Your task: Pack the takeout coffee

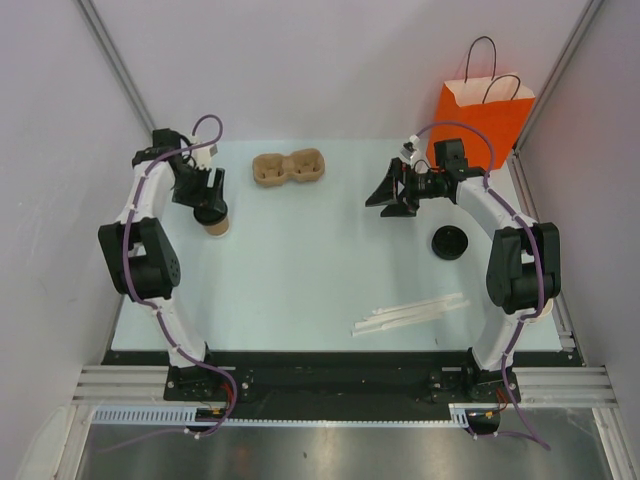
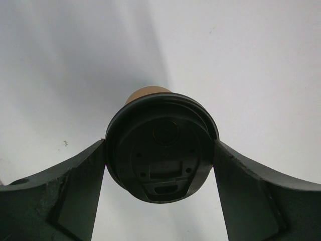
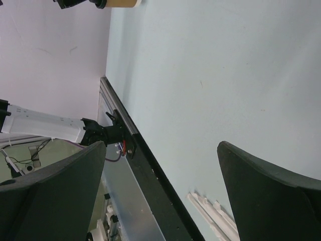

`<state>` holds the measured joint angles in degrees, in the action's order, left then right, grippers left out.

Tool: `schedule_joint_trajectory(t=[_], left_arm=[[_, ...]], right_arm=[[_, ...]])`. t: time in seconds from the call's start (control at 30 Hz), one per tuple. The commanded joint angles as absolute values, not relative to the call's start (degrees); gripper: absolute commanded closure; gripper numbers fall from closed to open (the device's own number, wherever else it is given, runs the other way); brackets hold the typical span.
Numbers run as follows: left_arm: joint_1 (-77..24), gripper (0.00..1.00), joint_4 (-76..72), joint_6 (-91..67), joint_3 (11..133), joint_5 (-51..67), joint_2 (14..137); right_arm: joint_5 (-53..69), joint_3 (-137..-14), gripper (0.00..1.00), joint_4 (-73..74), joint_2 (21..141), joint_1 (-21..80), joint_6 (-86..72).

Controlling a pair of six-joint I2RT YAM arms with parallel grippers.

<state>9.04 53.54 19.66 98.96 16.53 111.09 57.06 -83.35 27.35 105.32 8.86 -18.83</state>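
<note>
The coffee cup (image 2: 160,150), tan paper with a black lid, sits toward the far left of the counter (image 1: 320,270), right under the left arm. The left fingers (image 2: 70,196) grasp it, one pressed against each side of the lid's rim, with the tan cup wall showing just beyond the lid. From above, the cup's base shows clear of the arm, but I cannot tell whether it rests on the counter or is raised off it. The right fingers (image 3: 55,191) are released and spread wide with nothing between them, hanging over bare counter on the far right. Behind them, an orange bag (image 1: 483,118) stands upright at the far right corner. A brown cup tray (image 1: 289,167) lies at the far middle, a loose black lid (image 1: 451,242) lies near the right arm, and thin white sticks (image 1: 410,314) lie nearer the front.
</note>
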Motion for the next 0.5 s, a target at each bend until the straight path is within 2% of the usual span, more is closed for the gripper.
schedule_joint_trajectory(t=[0.0, 0.3, 0.47], left_arm=[[9.2, 0.36, 52.4, 19.2, 97.7, 19.2, 110.7], [9.2, 0.23, 52.7, 18.9, 97.4, 19.2, 111.6], [9.2, 0.04, 53.4, 18.2, 98.0, 19.2, 111.2]], right_arm=[[57.9, -83.4, 0.00, 25.7, 105.2, 8.7, -19.2], [58.3, -83.4, 0.01, 25.3, 105.3, 8.6, -19.4], [58.4, -83.4, 0.00, 25.1, 105.2, 8.6, -19.8]])
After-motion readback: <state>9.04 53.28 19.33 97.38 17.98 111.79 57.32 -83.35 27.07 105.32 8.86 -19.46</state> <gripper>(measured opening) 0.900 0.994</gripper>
